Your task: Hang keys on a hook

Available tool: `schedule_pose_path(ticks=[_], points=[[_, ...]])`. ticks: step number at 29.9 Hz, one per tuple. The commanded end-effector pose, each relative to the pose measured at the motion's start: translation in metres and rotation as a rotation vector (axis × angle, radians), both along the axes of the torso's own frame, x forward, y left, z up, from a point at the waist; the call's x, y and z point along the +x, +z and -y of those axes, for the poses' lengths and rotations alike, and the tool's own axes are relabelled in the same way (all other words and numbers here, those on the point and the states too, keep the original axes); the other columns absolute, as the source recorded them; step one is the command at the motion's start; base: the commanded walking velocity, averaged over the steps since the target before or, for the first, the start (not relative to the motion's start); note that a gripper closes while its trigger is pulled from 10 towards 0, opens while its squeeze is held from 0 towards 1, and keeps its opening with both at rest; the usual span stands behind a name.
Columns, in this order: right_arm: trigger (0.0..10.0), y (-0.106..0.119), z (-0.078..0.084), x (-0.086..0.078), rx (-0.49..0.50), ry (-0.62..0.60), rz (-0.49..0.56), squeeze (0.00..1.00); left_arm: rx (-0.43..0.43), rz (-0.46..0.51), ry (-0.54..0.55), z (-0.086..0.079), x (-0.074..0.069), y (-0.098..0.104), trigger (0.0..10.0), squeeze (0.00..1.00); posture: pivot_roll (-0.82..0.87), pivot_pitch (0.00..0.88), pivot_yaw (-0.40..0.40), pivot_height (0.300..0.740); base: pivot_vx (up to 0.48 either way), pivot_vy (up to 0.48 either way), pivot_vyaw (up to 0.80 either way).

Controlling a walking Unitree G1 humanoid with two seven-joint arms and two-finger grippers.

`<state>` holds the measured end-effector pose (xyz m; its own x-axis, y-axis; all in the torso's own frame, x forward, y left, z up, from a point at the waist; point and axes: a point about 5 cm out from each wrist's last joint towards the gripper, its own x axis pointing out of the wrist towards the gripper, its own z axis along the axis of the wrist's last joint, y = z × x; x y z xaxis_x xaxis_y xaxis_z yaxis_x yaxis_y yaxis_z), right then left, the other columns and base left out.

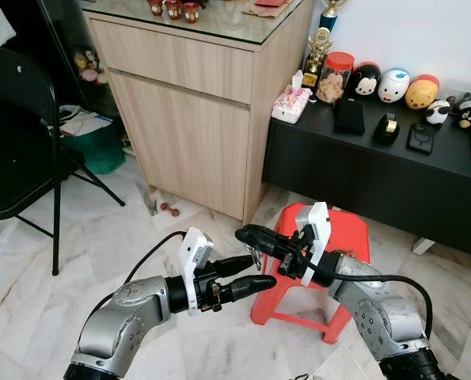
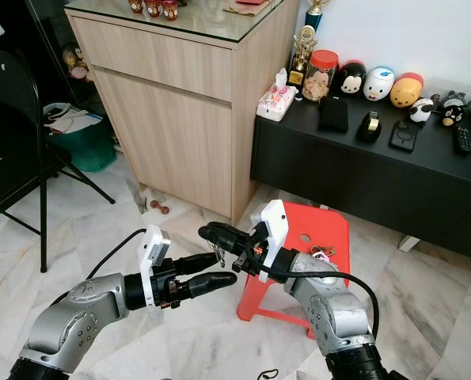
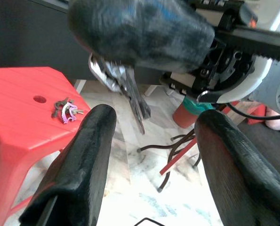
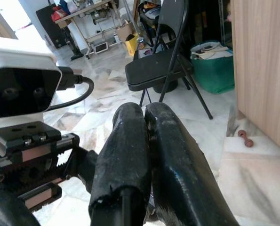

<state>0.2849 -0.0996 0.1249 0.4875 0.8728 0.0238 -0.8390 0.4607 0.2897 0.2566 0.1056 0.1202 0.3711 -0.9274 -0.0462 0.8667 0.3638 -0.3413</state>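
The right end effector (image 1: 247,234) has its two long black fingers pressed together, and a small bunch of silver metal keys (image 1: 255,255) hangs from between their tips. In the left wrist view the same bunch (image 3: 125,84) dangles with its long axis pointing down, right in the gap between the left fingers (image 3: 90,141).

The left end effector (image 1: 259,273) sits just below and beside the right one, fingers spread wide and holding nothing. The two tips nearly meet above the white marble floor (image 1: 100,237). So the keys lie straight ahead of and slightly above the left fingers. It looks to me like a hand-over between arms is being set up, though that is only a guess. Any closing of the left fingers would need to catch the ring or the blades, and the blades hang loose and could swing.

A red plastic stool (image 1: 346,229) stands just behind the right arm. On its seat lies a second small bunch of keys with a pink tag (image 3: 67,110), untouched.

I cannot pick out a hook anywhere. Beyond stand a tall light-wood cabinet with a glass top (image 1: 195,103) and a low black surface (image 1: 393,166) carrying a red-lidded glass jar (image 1: 335,75) with what may be biscuits inside, and a row of cartoon figurines.
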Motion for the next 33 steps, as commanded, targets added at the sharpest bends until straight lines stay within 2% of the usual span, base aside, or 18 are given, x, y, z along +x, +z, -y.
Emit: schedule_pose_path(ticks=[1, 5, 6, 7, 8, 9, 33], points=[[10.0, -0.0031, 0.0029, -0.001, 0.019, -0.011, -0.013, 0.0, -0.003, -0.009, -0.005, -0.0003, -0.001, 0.0008, 10.0, 0.0, 0.11, 0.09, -0.041, 0.74, 0.0, 0.0, 0.0], [10.0, -0.0026, 0.0029, -0.0022, 0.029, 0.004, -0.015, 0.0, -0.007, -0.018, 0.007, -0.0006, -0.0003, 0.0007, 10.0, 0.0, 0.11, 0.091, -0.041, 0.74, 0.0, 0.0, 0.0], [10.0, -0.0024, 0.0031, -0.0024, 0.031, 0.006, -0.016, 0.0, -0.008, -0.019, 0.012, -0.0009, 0.0, 0.0003, 9.0, 0.0, 0.11, 0.092, -0.041, 0.74, 0.0, 0.0, 0.0], [10.0, -0.002, 0.0036, -0.0024, 0.033, 0.006, -0.015, 0.0, -0.009, -0.022, 0.013, -0.001, 0.0, 0.0, 4.0, 0.0, 0.11, 0.092, -0.041, 0.74, 0.0, 0.0, 0.0], [10.0, -0.0018, 0.0043, -0.0021, 0.034, 0.003, -0.014, 0.0, -0.007, -0.023, 0.013, -0.0011, -0.0001, -0.0005, 4.0, 0.0, 0.11, 0.092, -0.041, 0.74, 0.0, 0.0, 0.0], [10.0, -0.0017, 0.0044, -0.0021, 0.033, 0.004, -0.013, 0.0, -0.009, -0.025, 0.018, -0.0011, 0.0001, -0.001, 0.0, 0.0, 0.11, 0.093, -0.044, 0.74, 0.0, 0.0, 0.0], [10.0, 0.0004, 0.0041, -0.0033, 0.042, 0.03, -0.015, 0.0, -0.028, -0.021, 0.027, 0.001, 0.0008, -0.0004, 0.0, 0.0, 0.11, 0.093, -0.046, 0.74, 0.0, 0.0, 0.0]])
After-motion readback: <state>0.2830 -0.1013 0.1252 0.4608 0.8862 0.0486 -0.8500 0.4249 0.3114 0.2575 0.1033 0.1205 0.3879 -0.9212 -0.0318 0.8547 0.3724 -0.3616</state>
